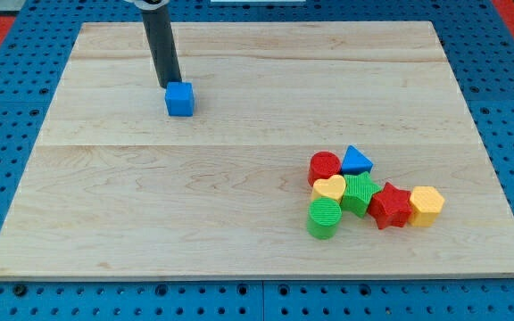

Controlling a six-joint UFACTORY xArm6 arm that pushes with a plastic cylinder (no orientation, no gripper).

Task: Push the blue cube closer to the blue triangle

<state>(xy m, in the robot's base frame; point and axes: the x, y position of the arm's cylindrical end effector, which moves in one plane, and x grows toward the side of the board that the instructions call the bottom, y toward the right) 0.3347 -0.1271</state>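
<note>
Wooden board point(239, 223) seen from above, on a blue perforated table point(7, 294). Near the view's top left, a blue cube point(179, 99), well apart from everything else. Just behind it, touching or nearly touching its upper-left edge, my tip point(173, 86): a plain dark rod, nothing to open, close or grip with. Far toward the view's lower right, a tight cluster: blue triangle point(357, 160) at the cluster's top, red cylinder point(324, 166) beside it on the left, then yellow heart point(329, 188), green star point(359, 192), red star point(391, 205), yellow hexagon point(426, 204) and green cylinder point(323, 218). Long diagonal push needed. Likely trouble: contact off the cube's centre, making it spin and slip sideways off the rod; or too much travel, ramming the cluster and scattering the triangle and its neighbours.
</note>
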